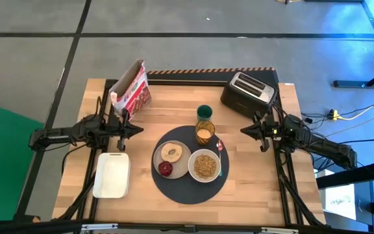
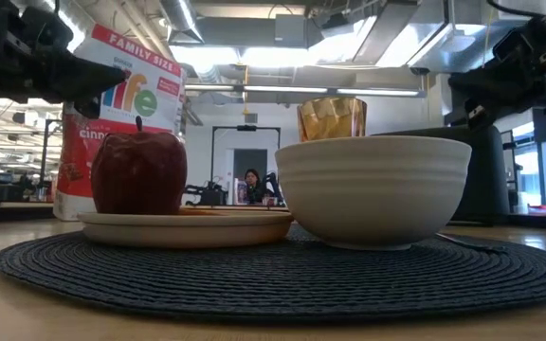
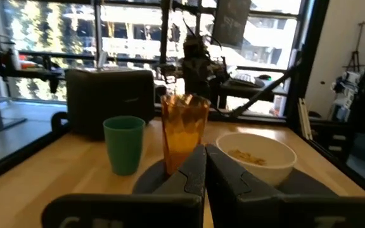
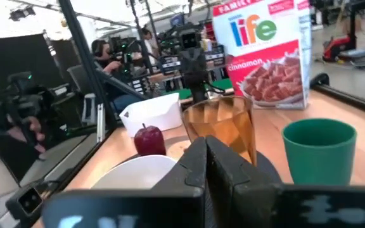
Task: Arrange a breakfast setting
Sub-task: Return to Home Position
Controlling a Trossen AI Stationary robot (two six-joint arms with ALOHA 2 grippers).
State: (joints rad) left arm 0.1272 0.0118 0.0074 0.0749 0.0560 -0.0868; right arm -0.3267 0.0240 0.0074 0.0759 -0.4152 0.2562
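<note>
Parking the arms appears to be your current step. The left gripper (image 1: 138, 129) and right gripper (image 1: 244, 130) hover on opposite sides of the setting, each with fingers pressed together and holding nothing. Between the 2 sets of fingertips lies the mat (image 1: 190, 192), carrying the plate (image 1: 159, 162), bowl (image 1: 205, 166) and glass (image 1: 204, 132). The green cup (image 1: 204, 112) stands just beyond its edge. Your next move likely calls only for a clean withdrawal. The slim items (image 1: 220, 151) beside the bowl are hard to make out.
</note>
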